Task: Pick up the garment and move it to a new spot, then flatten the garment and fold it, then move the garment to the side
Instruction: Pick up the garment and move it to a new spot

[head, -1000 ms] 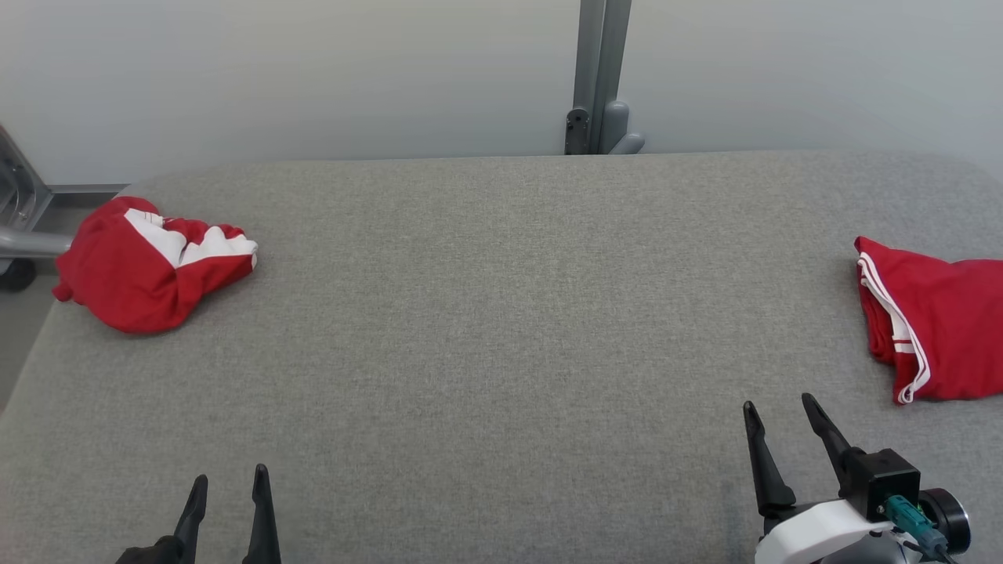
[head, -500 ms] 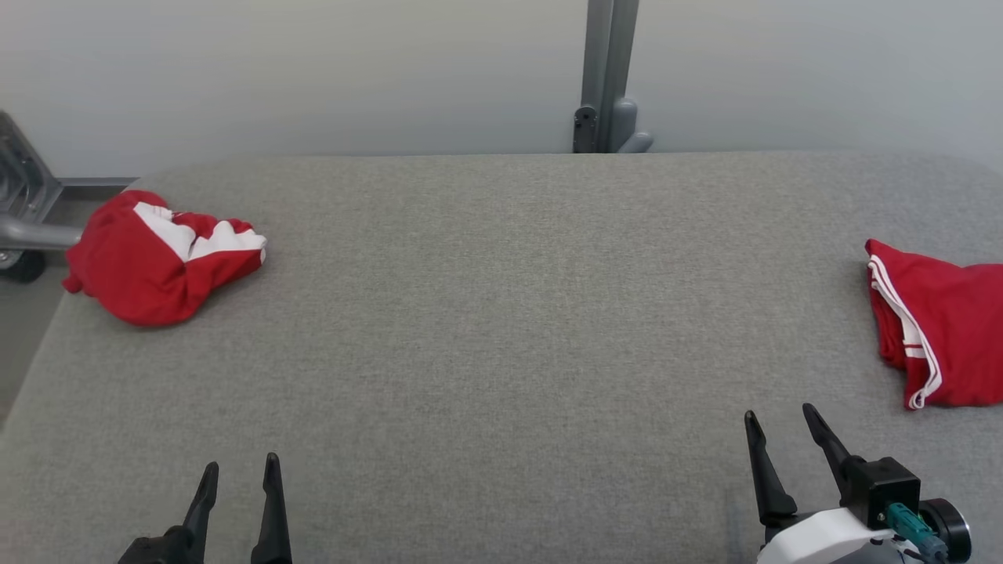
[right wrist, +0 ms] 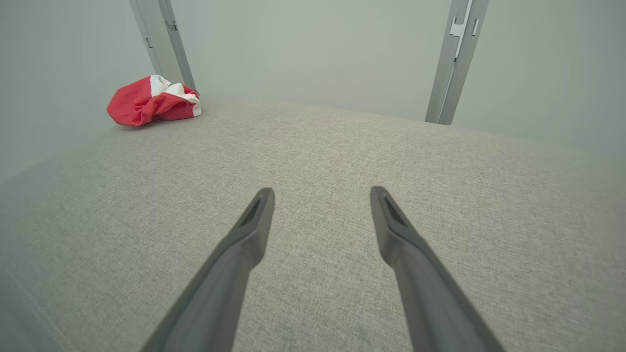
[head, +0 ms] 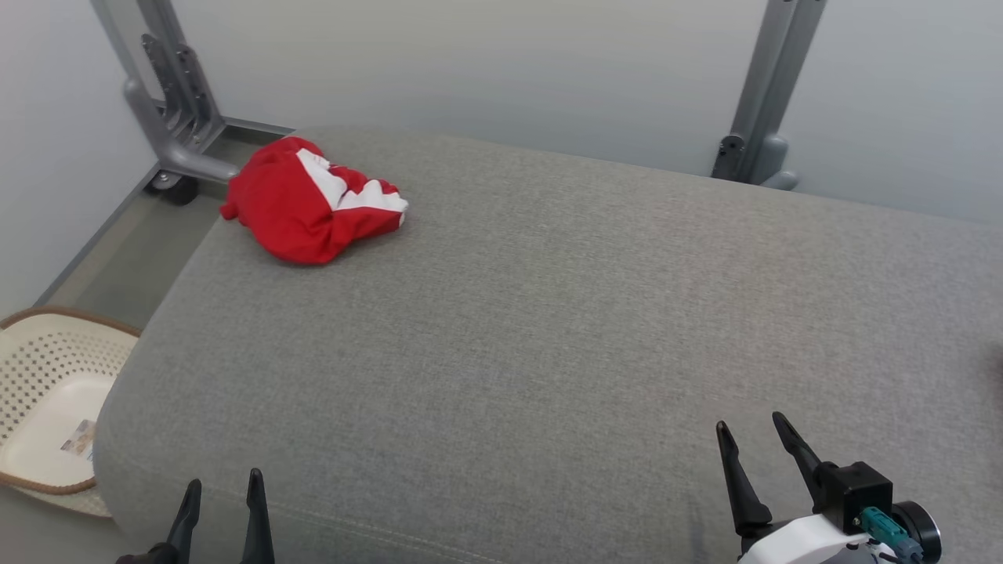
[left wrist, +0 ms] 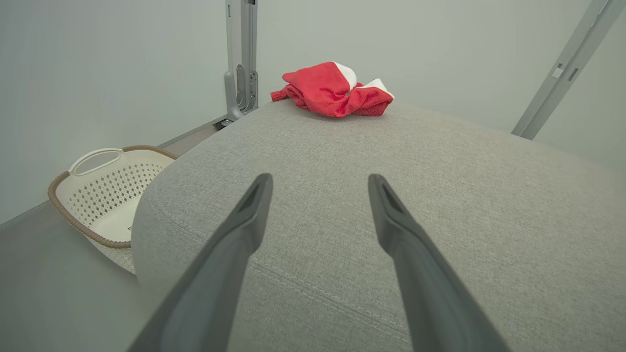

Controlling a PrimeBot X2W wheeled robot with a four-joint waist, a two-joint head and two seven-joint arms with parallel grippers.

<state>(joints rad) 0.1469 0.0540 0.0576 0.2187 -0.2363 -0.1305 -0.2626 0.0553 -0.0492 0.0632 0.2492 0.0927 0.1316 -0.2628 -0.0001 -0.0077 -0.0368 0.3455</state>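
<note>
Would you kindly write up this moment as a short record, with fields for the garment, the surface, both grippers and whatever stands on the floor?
garment: red and white, crumpled, untouched, at the far left corner of the surface
surface: grey, padded fabric
left gripper: open, empty, at the near left edge
right gripper: open, empty, over the near right part
basket: cream, perforated, brown-rimmed, on the floor off the left end
task stage: pick-up not yet begun

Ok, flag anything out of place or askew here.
The red-and-white garment lies crumpled in a heap at the far left corner of the grey padded surface, close to its edge. Nothing else stands out.
</note>
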